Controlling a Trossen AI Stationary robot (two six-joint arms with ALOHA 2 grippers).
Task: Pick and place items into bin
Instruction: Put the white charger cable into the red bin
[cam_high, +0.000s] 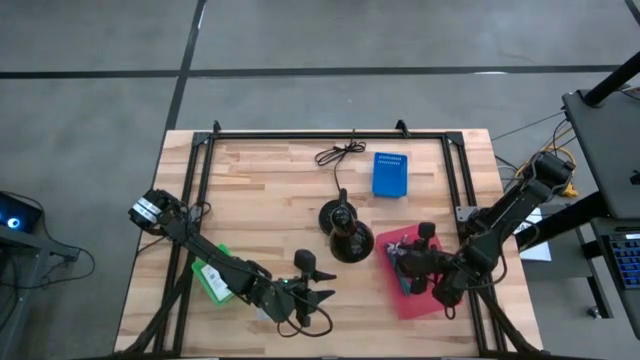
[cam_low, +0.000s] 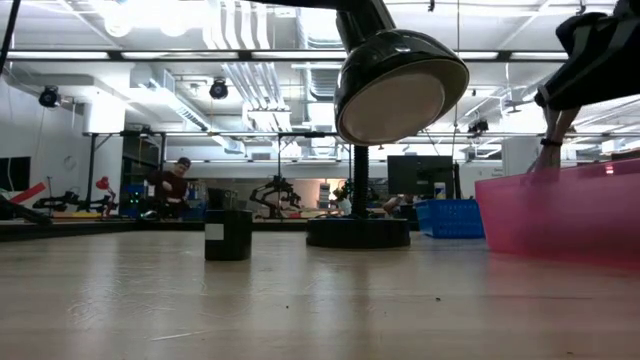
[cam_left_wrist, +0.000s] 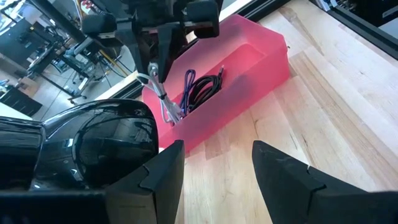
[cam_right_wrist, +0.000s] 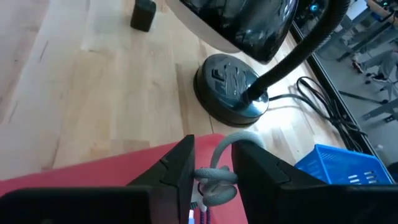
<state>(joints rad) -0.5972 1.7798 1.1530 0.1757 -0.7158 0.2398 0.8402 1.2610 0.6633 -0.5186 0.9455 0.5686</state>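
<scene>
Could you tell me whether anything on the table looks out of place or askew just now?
Nothing is spilled or damaged. One oddity: the black lamp stands mid-table right beside the pink bin, its head tipped low, crowding the right gripper working over the bin.

Black lamp (cam_high: 345, 236) mid-table; blue basket (cam_high: 390, 174) beyond it

Over the red bin (cam_right_wrist: 93, 171), the right gripper (cam_right_wrist: 214, 177) has its fingers slightly parted around a grey looped cable (cam_right_wrist: 217, 180), with the lamp's round black base (cam_right_wrist: 227, 87), its cord (cam_right_wrist: 323, 102), a small black cube (cam_right_wrist: 143, 14) and a blue basket (cam_right_wrist: 342, 168) on the table (cam_right_wrist: 93, 93) beyond.
</scene>
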